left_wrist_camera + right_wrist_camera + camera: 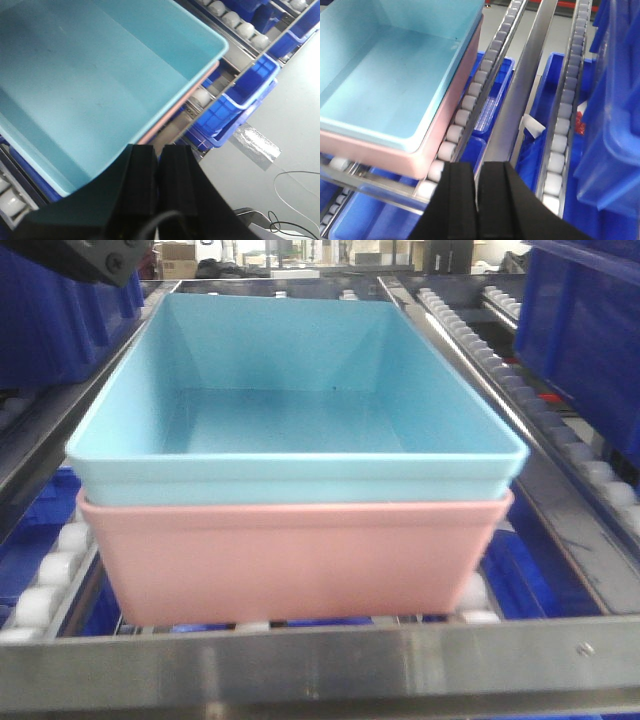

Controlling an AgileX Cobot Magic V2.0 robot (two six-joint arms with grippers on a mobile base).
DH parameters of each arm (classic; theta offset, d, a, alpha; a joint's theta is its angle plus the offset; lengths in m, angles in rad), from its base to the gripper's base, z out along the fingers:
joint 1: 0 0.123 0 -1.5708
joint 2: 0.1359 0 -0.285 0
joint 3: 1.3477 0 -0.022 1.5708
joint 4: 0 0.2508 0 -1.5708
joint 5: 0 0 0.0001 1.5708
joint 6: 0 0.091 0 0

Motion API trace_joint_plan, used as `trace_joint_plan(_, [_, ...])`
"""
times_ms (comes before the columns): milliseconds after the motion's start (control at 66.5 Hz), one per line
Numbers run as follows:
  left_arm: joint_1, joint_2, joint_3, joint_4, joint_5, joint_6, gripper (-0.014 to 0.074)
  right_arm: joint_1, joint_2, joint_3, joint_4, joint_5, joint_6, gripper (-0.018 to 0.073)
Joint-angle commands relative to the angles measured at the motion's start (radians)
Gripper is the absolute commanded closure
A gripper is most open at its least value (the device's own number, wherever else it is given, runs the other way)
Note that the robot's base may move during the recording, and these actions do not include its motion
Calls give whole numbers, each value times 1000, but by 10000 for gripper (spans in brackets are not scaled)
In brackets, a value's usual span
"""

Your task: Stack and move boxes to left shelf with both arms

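The light blue box (300,390) is sitting nested inside the salmon pink box (290,560), its rim resting just above the pink rim. The stack is lying on the white rollers (465,102) of the left shelf (330,665), just behind the shelf's steel front bar. Dark blue bins (585,330) are standing to either side of the stack and on the level below it. The left gripper (159,165) is hovering just off the stack's corner, fingers pressed together and holding nothing. The right gripper (477,195) is hanging beside the stack over the front bar, likewise closed and empty
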Motion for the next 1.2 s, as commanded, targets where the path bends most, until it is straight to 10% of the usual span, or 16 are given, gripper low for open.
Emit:
trace_joint_plan(0, [-7,-17,-30,25,-53,-4,606,1,8,-26,-34,-80,-9,506])
trace_joint_plan(1007, [-7,-17,-30,22,-44,-4,606,1,8,-26,-34,-80,-9,506])
trace_joint_plan(1187, [29,-80,19,-173,-84,73,606,1,8,-26,-34,-80,-9,506])
